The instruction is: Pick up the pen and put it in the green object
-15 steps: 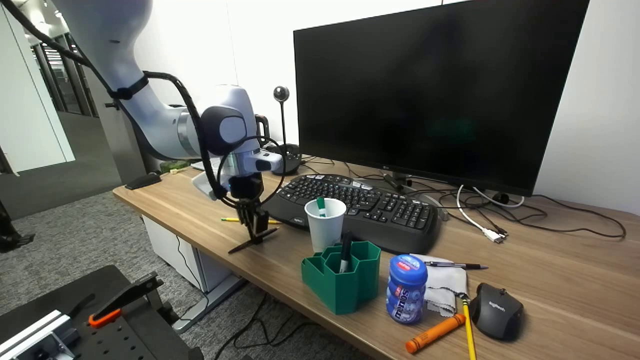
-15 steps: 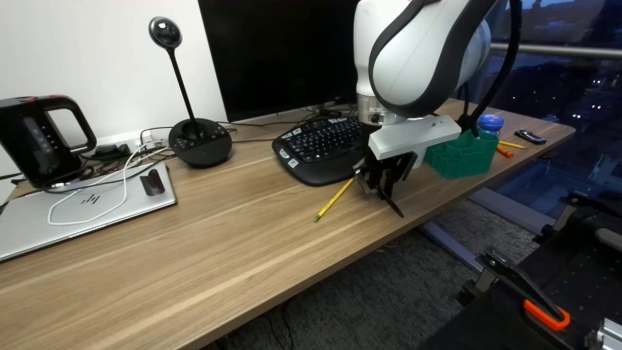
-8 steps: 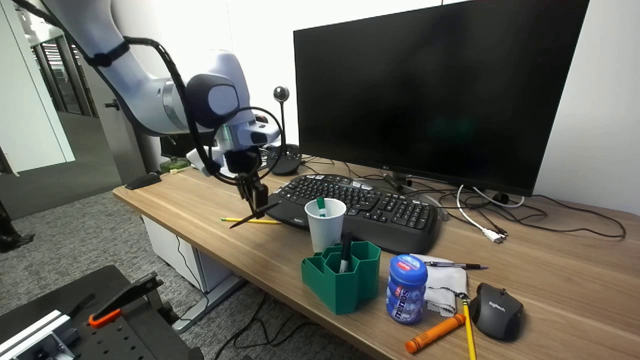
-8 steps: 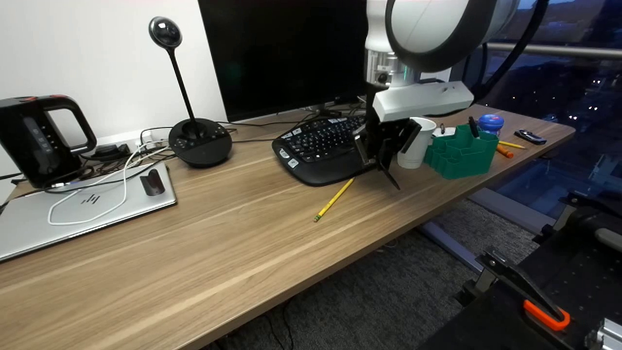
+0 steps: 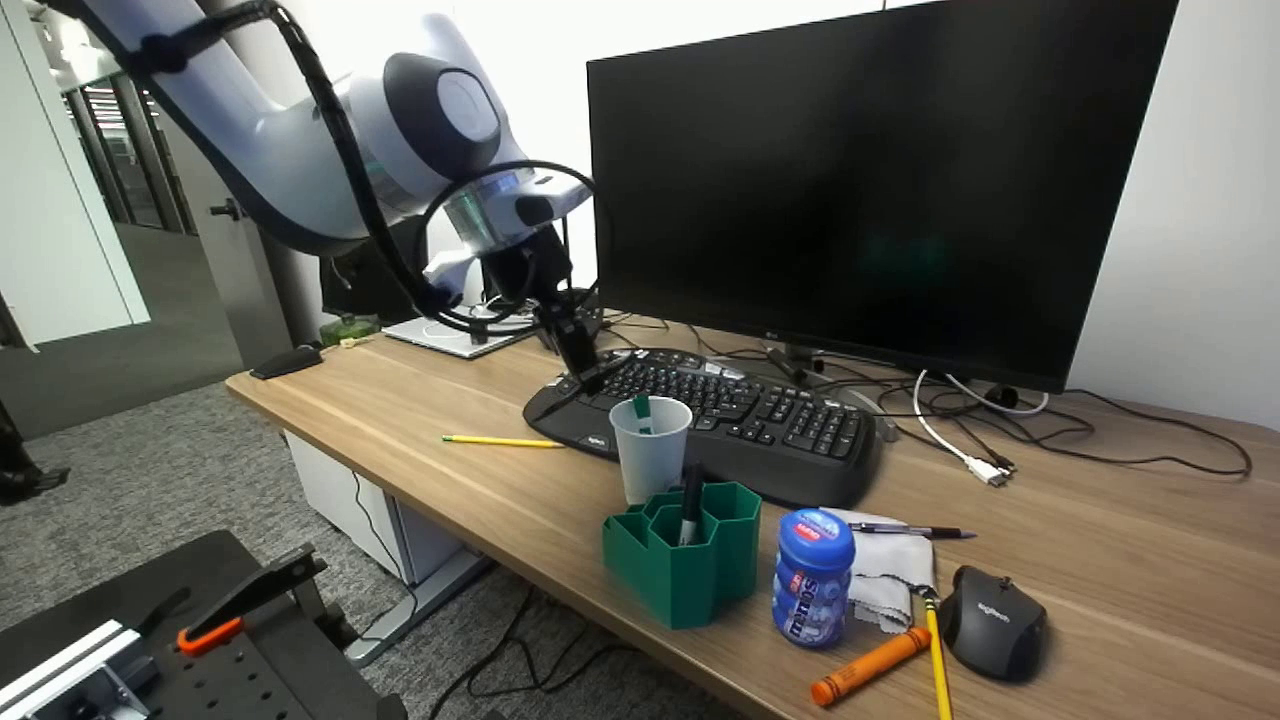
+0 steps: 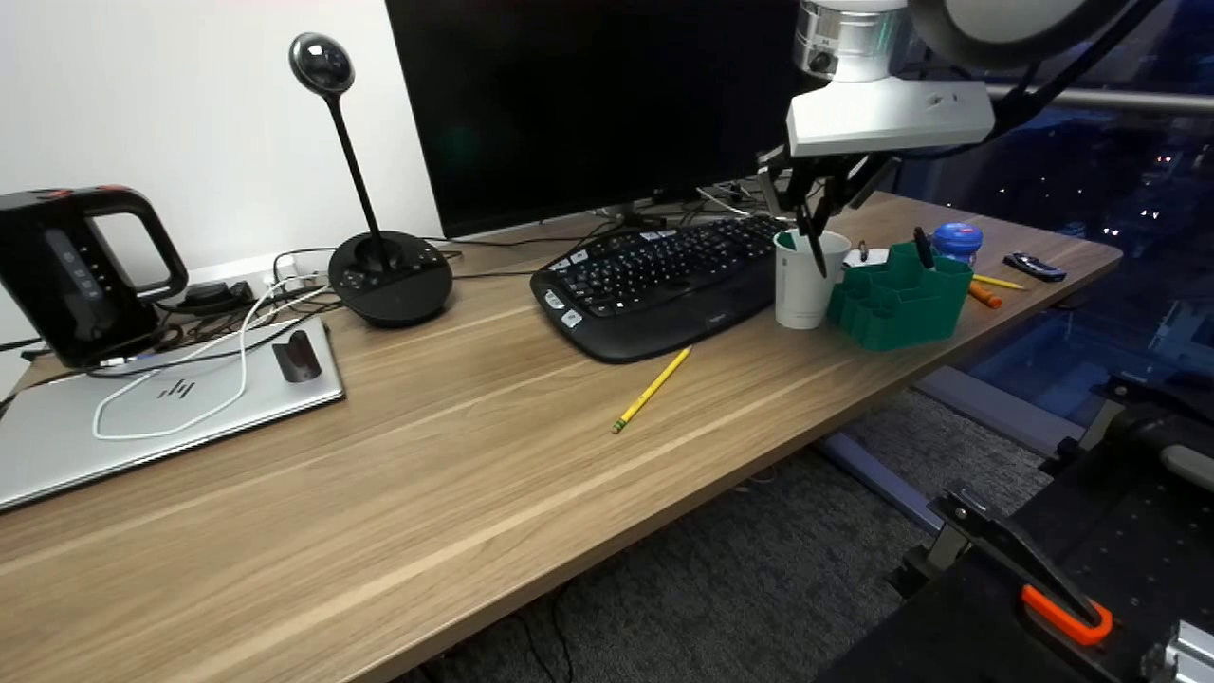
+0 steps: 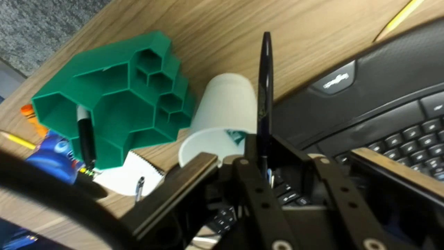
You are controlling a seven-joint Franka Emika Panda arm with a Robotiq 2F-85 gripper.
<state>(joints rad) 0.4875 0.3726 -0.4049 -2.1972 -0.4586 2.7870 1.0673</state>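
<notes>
Pen (image 7: 265,80) is gripped by the tool (image 7: 267,147); only 2 views, both exterior, show the monitor (image 5: 860,200).

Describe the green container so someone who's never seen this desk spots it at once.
Find the large black monitor, then the keyboard before it, then the white cup beside the keyboard. The green container stands beside that cup, on the side away from the keyboard. Unlike the round cup and blue tub, it is angular, with open honeycomb cells, one holding a black marker.

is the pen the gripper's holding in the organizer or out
Out: the gripper holds the pen aloft, apart from the green organizer.
</notes>
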